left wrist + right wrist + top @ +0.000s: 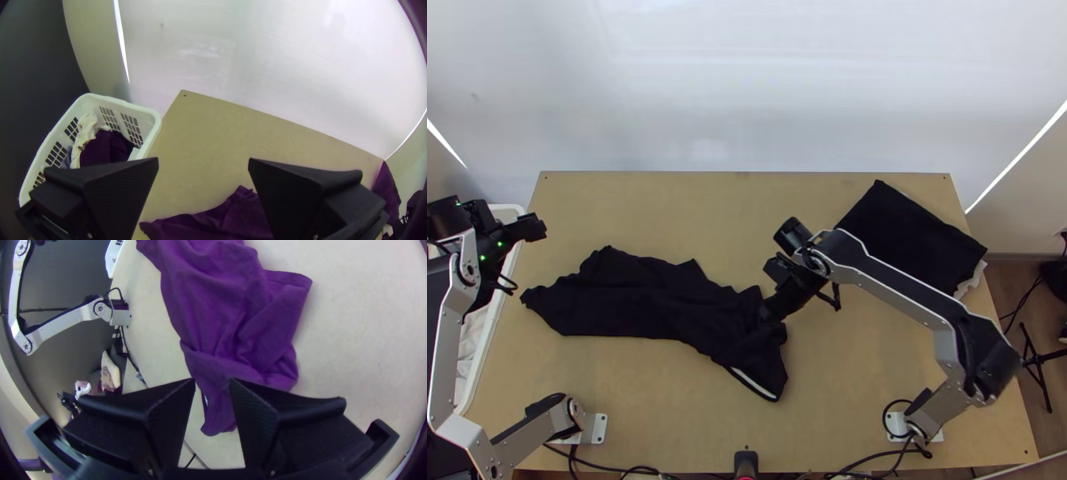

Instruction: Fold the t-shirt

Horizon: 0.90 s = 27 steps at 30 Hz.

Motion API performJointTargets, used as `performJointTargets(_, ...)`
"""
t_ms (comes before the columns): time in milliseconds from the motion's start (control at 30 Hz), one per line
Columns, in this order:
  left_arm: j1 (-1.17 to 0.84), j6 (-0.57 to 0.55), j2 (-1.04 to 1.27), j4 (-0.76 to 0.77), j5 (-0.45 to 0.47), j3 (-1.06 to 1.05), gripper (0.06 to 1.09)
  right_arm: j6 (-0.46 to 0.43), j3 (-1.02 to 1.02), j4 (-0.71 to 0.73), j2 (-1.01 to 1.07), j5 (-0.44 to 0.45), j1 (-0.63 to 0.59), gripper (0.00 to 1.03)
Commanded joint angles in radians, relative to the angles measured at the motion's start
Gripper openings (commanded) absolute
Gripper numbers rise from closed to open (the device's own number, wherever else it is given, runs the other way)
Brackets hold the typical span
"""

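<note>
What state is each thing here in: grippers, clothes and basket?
Left gripper: open, empty
Right gripper: open, at the T-shirt's right end
Black T-shirt: rumpled, unfolded edges uneven
Black cloth: lying flat in a neat block, pale cloth poking out
White basket: uncovered, clothes inside

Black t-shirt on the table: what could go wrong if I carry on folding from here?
The t-shirt lies bunched in a long, creased strip, so folding it like this would probably trap wrinkles.

The right gripper is open over its rumpled end; closing there may pinch several layers at once.

The left gripper is close to the basket, so a low swing might catch the rim.
</note>
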Motion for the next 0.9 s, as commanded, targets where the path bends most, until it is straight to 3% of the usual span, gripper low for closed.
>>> performJointTargets(0,0.002,0.002,0.010,-0.001,0.001,0.020,1.04,0.018,0.009,-0.001,0.067,0.064,0.000,0.44)
performJointTargets(267,0.002,0.002,0.024,-0.001,0.001,0.024,1.04,0.037,-0.056,-0.002,0.089,0.164,0.001,0.44)
performJointTargets(867,-0.005,-0.012,0.037,0.002,0.001,0.034,1.04,0.083,-0.010,-0.007,0.115,0.172,0.098,0.46)
